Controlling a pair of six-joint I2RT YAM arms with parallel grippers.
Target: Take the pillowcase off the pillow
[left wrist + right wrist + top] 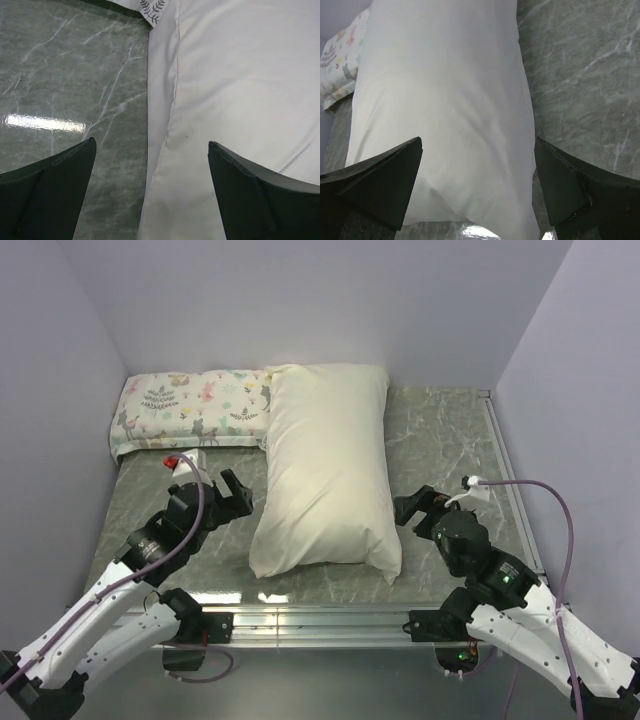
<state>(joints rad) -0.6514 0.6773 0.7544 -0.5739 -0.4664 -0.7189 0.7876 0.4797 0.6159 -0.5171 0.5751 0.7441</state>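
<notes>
The pillow is fully inside a cream pillowcase (325,465) and hidden by it; the bundle lies lengthwise in the middle of the table. My left gripper (238,492) is open and empty, just left of the cover's left edge. In the left wrist view the left gripper (151,142) straddles the pillowcase's (240,75) seamed side edge. My right gripper (408,505) is open and empty by the cover's lower right side. In the right wrist view the right gripper (478,139) hangs beside the pillowcase's (445,100) right side, not touching.
A smaller floral animal-print pillow (190,408) lies at the back left, touching the cream cover's far corner. The green marble tabletop (450,440) is walled on the left, back and right. A metal rail (320,618) runs along the near edge.
</notes>
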